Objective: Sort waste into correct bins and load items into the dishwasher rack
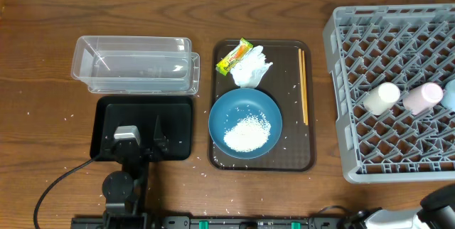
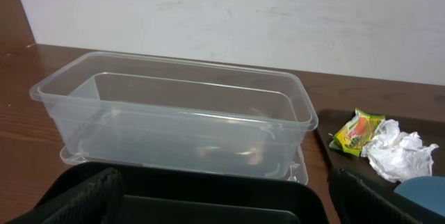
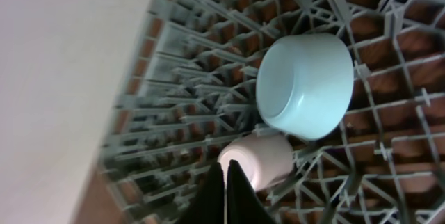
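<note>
Near edge, left: left gripper (image 2: 222,206) spread wide over the black tray (image 1: 178,115); right gripper (image 3: 224,182) pressed together, empty, over the rack (image 1: 341,101) near the pink cup (image 3: 261,158). Middle: bowl (image 1: 245,108) with rice (image 1: 247,134) on the brown tray (image 1: 309,115), chopsticks (image 1: 303,87) along its right edge; the rack, at the surface's right edge, holds the white cup (image 1: 382,97), pink cup and blue cup in a row. Far: tub (image 1: 135,64) behind the black tray; tissue (image 1: 252,67) and wrapper (image 1: 234,56) together at the brown tray's far edge.

Overhead looks straight down on the whole bench (image 1: 43,65); the left wrist view sits low, facing the clear tub (image 2: 174,120) closely; the right wrist view peers closely into the grey rack (image 3: 174,113); overhead shares both.
</note>
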### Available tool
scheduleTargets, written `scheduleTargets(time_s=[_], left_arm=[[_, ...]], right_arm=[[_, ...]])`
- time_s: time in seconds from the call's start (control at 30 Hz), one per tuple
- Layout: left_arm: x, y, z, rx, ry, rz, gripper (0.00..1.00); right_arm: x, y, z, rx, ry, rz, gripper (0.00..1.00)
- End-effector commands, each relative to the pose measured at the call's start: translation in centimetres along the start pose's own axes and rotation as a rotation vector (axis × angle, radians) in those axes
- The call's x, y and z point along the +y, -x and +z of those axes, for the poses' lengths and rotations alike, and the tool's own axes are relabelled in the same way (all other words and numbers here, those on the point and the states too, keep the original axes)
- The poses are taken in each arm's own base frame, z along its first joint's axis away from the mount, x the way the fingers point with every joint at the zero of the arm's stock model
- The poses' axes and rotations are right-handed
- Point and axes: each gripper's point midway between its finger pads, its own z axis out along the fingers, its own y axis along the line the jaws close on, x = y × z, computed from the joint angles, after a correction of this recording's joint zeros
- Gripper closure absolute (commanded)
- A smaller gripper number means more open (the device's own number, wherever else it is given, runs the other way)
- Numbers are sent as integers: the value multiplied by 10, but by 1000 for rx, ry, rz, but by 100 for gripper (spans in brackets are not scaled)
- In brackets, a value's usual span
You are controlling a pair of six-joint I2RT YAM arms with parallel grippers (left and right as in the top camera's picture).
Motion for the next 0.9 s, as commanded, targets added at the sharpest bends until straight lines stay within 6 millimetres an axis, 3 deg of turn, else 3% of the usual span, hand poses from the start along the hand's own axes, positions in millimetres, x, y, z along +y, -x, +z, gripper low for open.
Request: scheduleTargets(time_s=[0.0,0.1,0.3,0.47,0.77,0.87], left_arm=[[5,-16,1,47,22,7,4],[5,-16,1,47,22,7,4],[5,-16,1,47,22,7,3],[5,-16,1,47,22,7,3],[5,-16,1,47,22,7,4],[5,-16,1,47,22,7,3]], right_arm=[[-5,-5,31,4,-144,-78,99],[6,-13,58,42,-133,-204,99],[-28,-21,87,81,-302,-168,99],[-54,-24,93,115,-377,-138,99],[-63,-21,89,113,-387,-121,99],[-58,-22,91,116,-355,-121,99]])
